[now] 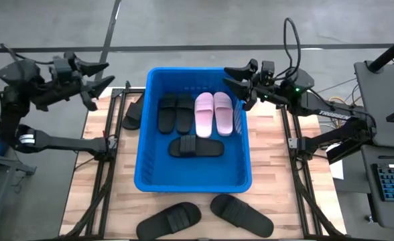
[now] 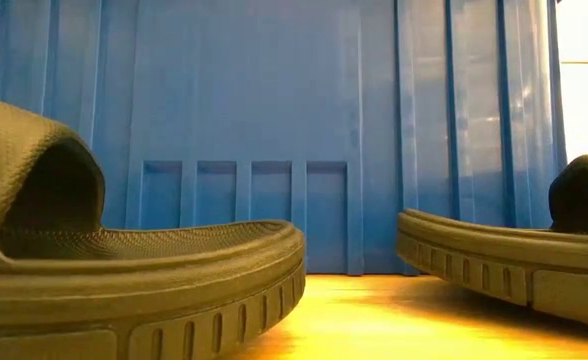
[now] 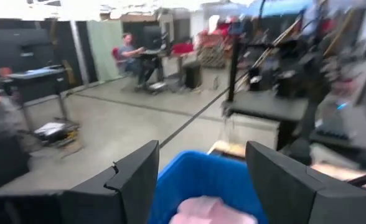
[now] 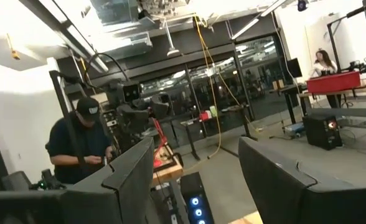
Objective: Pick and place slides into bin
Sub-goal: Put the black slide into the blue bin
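Inside, black and pale pink slides (image 1: pixel 195 118), bright blue bin (image 1: pixel 191 179).

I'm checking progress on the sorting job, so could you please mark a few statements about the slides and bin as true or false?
1. Two pink slides lie in the blue bin. True.
2. The bin holds no black slides. False: three black slides lie inside.
3. Two black slides sit on the table in front of the bin. True.
4. The left hand grips a slide. False: it is open and empty, as is the right hand.
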Available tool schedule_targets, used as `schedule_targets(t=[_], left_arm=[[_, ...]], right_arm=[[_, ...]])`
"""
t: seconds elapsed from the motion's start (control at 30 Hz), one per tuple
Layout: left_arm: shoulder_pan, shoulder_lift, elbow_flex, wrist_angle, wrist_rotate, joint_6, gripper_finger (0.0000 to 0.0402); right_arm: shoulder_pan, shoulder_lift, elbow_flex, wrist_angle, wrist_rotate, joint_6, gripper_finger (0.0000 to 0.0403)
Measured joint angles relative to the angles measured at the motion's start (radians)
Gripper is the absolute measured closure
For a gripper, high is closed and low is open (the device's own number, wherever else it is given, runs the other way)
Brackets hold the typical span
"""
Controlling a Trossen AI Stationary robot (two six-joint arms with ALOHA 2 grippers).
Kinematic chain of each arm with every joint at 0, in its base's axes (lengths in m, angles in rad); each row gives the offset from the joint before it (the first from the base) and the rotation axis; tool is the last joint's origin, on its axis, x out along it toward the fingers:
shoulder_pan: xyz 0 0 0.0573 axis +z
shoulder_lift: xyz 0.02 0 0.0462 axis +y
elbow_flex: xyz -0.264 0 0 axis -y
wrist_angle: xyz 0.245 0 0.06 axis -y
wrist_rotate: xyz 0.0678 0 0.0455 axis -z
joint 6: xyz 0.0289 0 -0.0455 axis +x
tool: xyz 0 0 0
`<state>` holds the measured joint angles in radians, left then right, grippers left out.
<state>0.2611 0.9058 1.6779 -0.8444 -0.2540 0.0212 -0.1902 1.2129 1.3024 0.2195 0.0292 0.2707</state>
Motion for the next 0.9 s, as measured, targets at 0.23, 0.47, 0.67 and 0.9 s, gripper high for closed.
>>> schedule_targets(t=[0.23,0.47,0.67,0.9], left_arm=[[0.000,0.037,0.000,-0.103,-0.198,0.038,0.0176],[0.001,0.044,0.000,-0.119,-0.360,-0.015,0.0176],[0.010,0.100,0.001,-0.098,-0.394,-0.015,0.0176],[0.091,0.222,0.039,-0.010,-0.016,0.027,0.0176]], right_arm=[[0.000,0.000,-0.001,-0.031,0.000,-0.007,0.0179],[0.000,0.000,-0.001,-0.030,0.000,-0.013,0.0179],[0.000,0.000,-0.001,-0.029,0.036,-0.036,0.0179],[0.000,0.000,-0.001,-0.029,0.053,-0.037,0.0179]])
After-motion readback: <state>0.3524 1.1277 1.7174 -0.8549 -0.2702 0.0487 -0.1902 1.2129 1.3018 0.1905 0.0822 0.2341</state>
